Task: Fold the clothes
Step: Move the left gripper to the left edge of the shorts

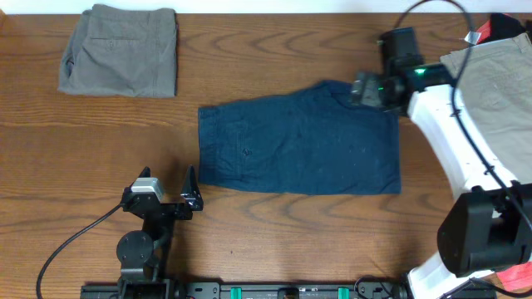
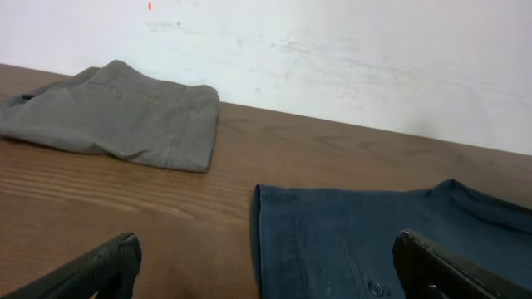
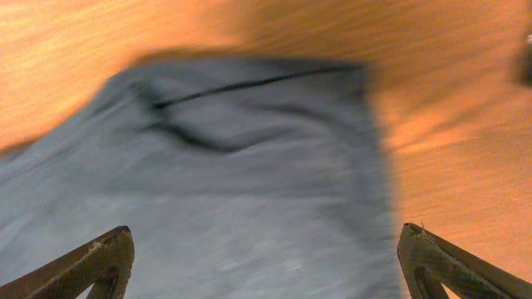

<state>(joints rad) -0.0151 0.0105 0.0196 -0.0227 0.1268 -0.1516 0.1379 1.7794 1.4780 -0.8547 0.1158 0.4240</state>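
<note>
The dark navy blue shorts lie flat in the middle of the table, folded into a rectangle. They also show in the left wrist view and, blurred, in the right wrist view. My left gripper is open and empty near the table's front edge, just left of the shorts' front left corner. My right gripper is open above the shorts' far right corner. The grey-green pair lies folded at the far left. The tan khaki pair lies at the far right, partly under my right arm.
A red item shows at the far right corner behind the khaki pair. A white wall stands behind the table's far edge. Bare wood lies left of the navy shorts.
</note>
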